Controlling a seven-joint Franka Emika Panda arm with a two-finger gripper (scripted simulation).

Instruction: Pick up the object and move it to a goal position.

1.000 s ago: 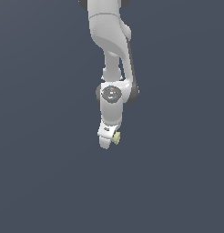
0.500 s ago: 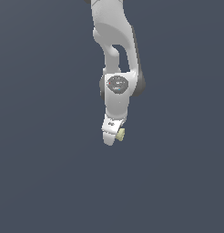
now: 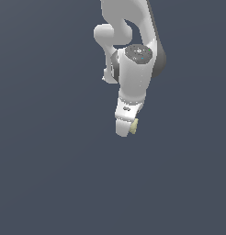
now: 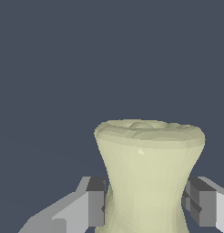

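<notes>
Carrying: small pale yellow-cream spool-shaped object (image 4: 148, 175), narrow waist and flared ends, clamped at the waist between the dark pads (image 4: 96, 202) of the white gripper (image 3: 127, 129). Advice: keep the squeeze steady and the wrist level; no goal marker visible.

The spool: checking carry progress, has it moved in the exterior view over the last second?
Yes. The spool, clamped in the pincer, has shifted toward the exterior view's right and slightly up against the frame edges.

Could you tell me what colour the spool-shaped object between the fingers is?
The object is a plain pale yellow-cream, best seen in the wrist view.
</notes>
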